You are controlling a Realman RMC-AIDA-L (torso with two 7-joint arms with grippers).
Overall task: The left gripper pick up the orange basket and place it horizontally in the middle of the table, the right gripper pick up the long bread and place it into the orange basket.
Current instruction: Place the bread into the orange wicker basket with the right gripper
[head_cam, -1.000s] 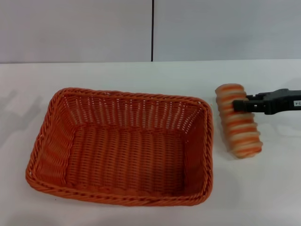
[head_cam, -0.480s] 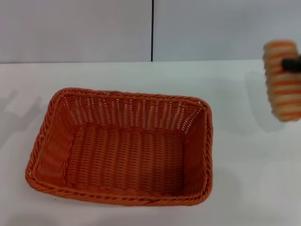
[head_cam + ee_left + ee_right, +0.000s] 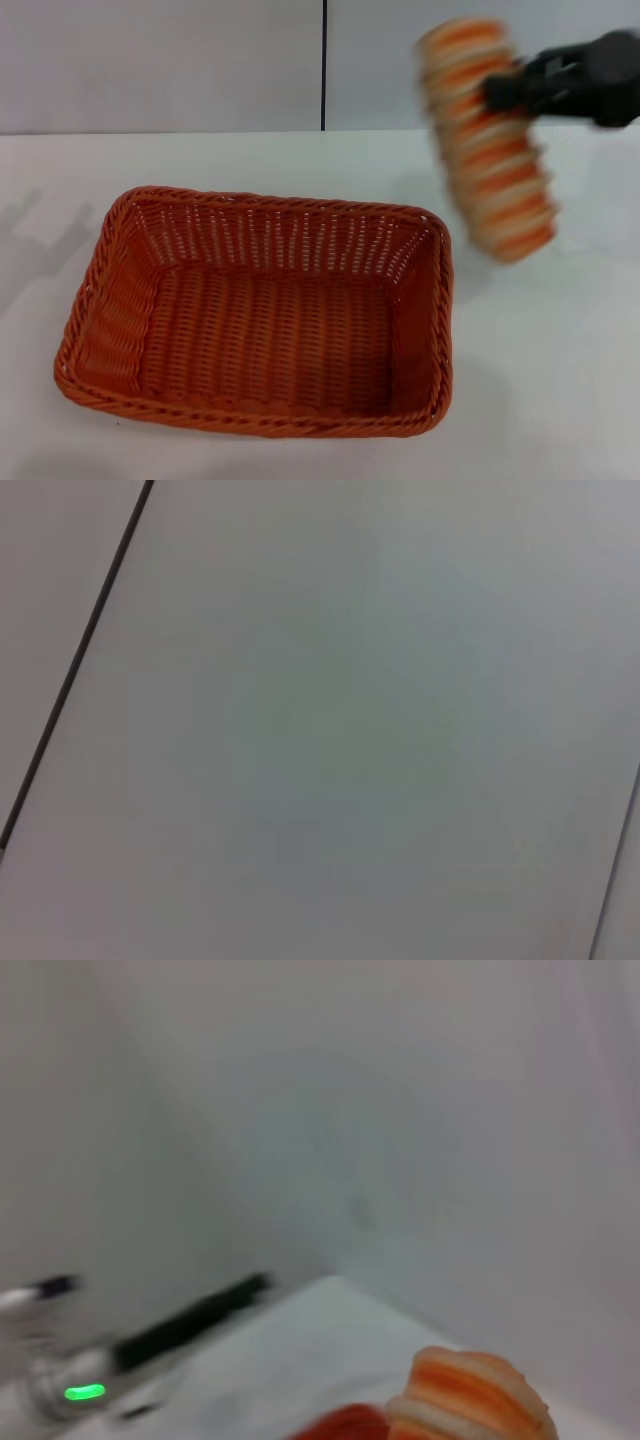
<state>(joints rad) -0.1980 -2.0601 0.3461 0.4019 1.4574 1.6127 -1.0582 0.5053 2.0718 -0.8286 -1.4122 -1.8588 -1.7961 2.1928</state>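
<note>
The orange basket (image 3: 118,300) lies lengthwise across the middle of the white table (image 3: 560,390), empty. My right gripper (image 3: 500,92) comes in from the upper right, shut on the long bread (image 3: 492,160). It holds the striped loaf in the air, tilted, above and just beyond the basket's far right corner. The right wrist view shows one end of the long bread (image 3: 470,1402) and a bit of the orange basket (image 3: 345,1426) below it. The left gripper (image 3: 190,1322) shows only there, blurred, far off to the side with its green light lit. The left wrist view shows only wall.
A grey panelled wall (image 3: 160,60) with a dark vertical seam (image 3: 324,60) stands behind the table. Bare tabletop surrounds the basket on all sides.
The right gripper has lifted the long bread off the table beside the basket, first up and to the right, then leftward toward the basket's far right corner. The basket has not moved.
</note>
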